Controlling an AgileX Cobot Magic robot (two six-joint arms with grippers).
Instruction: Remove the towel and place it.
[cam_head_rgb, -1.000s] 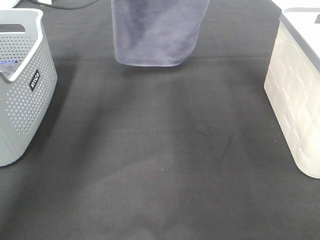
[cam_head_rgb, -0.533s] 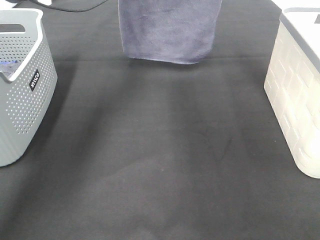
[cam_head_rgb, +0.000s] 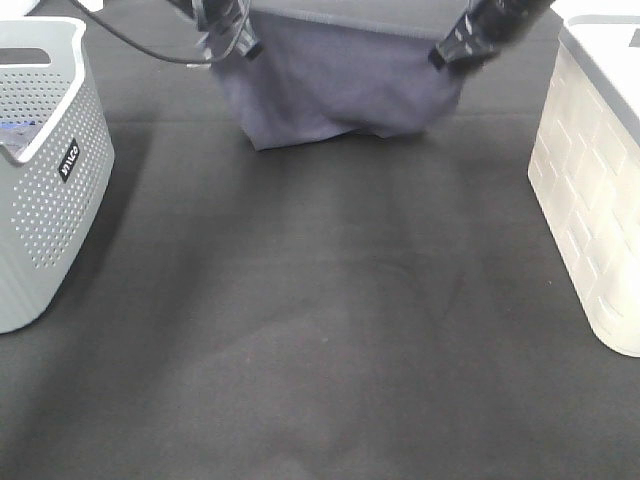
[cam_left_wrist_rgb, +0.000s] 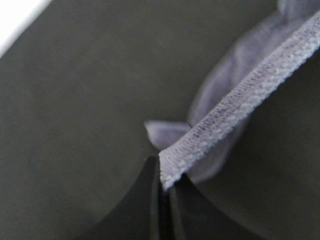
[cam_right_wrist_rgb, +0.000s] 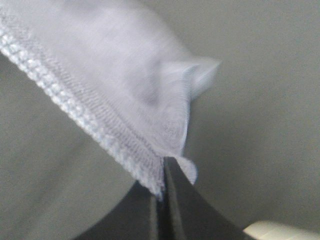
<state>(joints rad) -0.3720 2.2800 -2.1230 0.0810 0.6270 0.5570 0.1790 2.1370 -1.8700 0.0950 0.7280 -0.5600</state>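
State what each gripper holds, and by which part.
Both hold the towel: the left gripper pinches one corner of its stitched hem, the right gripper the other corner.

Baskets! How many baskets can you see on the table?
2. A grey basket with little holes stands at the left edge, and a cream-white basket stands at the right edge. Both are partly cut off by the picture, so more could be hidden outside it.
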